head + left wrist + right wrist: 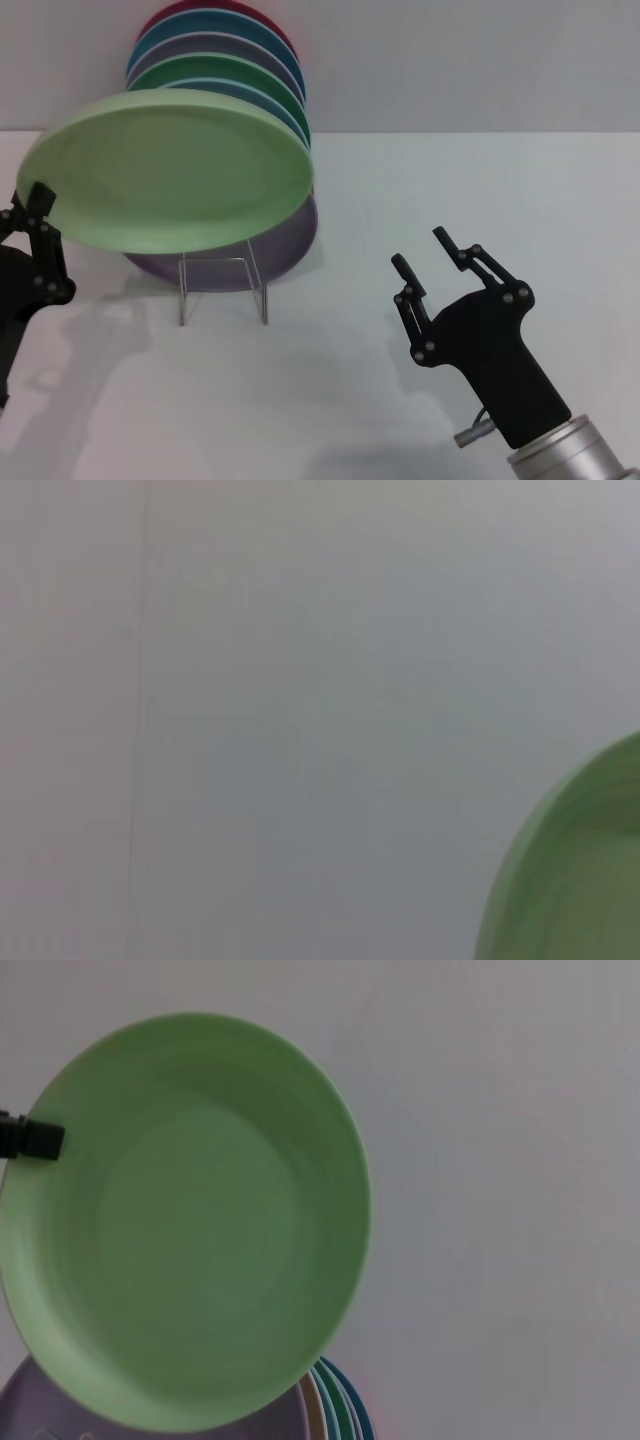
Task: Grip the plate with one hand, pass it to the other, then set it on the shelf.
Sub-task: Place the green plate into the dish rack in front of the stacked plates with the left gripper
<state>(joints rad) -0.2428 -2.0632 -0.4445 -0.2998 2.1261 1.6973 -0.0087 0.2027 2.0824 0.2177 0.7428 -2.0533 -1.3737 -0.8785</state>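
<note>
above the shelf (224,285), the left gripper (38,205) is pinching the plate (170,170) by its rim, tilting it toward the right gripper (432,265), which is spread and empty.

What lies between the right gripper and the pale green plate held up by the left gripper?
In the head view, only bare white table separates the open right gripper from the plate, which the left gripper holds by its rim.

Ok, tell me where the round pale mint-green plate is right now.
In the head view the round pale mint-green plate is on the robot's left, held by its edge in the left gripper, tilted just in front of the stacked plates on the metal wire rack.
</note>
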